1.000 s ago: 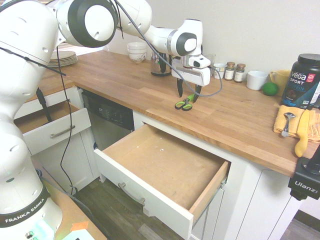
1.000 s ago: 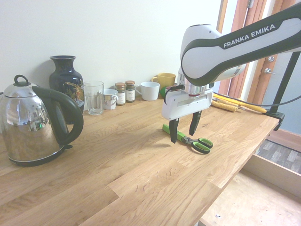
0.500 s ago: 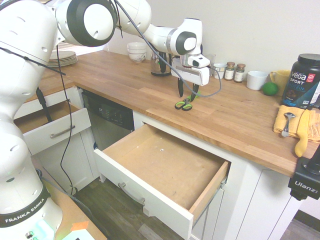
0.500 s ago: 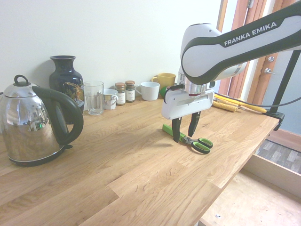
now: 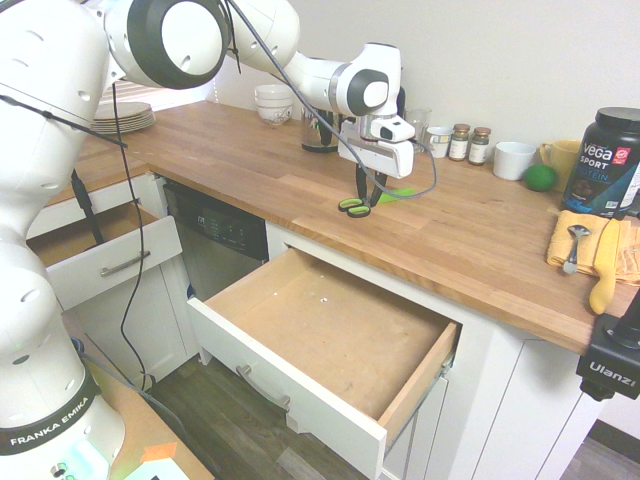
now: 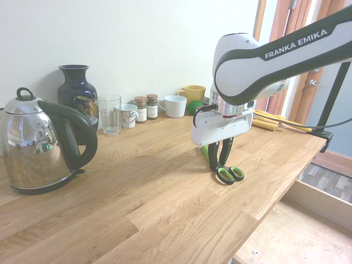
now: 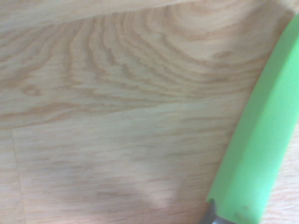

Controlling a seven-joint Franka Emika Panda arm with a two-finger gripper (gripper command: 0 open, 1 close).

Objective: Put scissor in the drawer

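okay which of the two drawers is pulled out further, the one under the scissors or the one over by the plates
The wide drawer below the scissor is out further, its whole bare wood floor showing. The narrower drawer near the plates is only partly open.

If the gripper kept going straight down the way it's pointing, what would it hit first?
The gripper points straight down with its fingers closed around the scissor on the wooden countertop. Any further descent would probably press into the scissor and the countertop beneath; no visible clearance remains.

Scissor [image 6: 223, 168] middle hidden behind the fingers [image 6: 213, 157], sheath cut off by the wrist view's edge and blurred, drawer [image 6: 308, 209] mostly out of the second exterior view
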